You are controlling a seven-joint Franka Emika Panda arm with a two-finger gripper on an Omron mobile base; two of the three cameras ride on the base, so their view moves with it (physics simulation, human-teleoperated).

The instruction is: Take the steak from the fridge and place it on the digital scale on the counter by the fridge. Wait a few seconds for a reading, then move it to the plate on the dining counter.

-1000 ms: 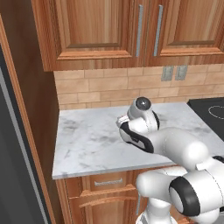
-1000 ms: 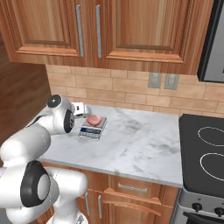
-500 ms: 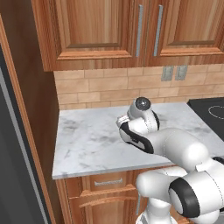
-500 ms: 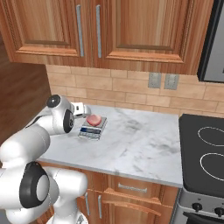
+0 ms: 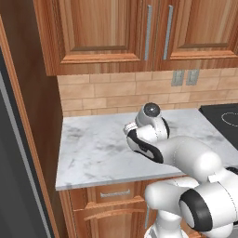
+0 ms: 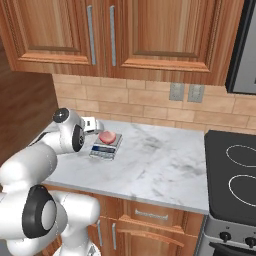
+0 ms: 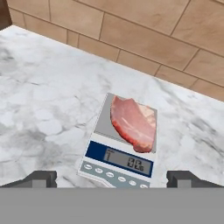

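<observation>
The fingers [image 7: 112, 178] are spread fully wide and released, holding and touching nothing; their two dark tips rise at either side above the marble desk [image 7: 39, 100]. Between and beyond them, the steak [image 7: 133, 123] lies flat on the digital scale [image 7: 120, 162], which sits on the desk near the brick backsplash [image 7: 144, 39].

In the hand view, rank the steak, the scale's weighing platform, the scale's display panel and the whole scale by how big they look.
Largest to smallest:
1. the digital scale as a whole
2. its weighing platform
3. the steak, lying on the platform and covering much of it
4. the display panel

Steak and panel look close in area; that order is unsure.
</observation>
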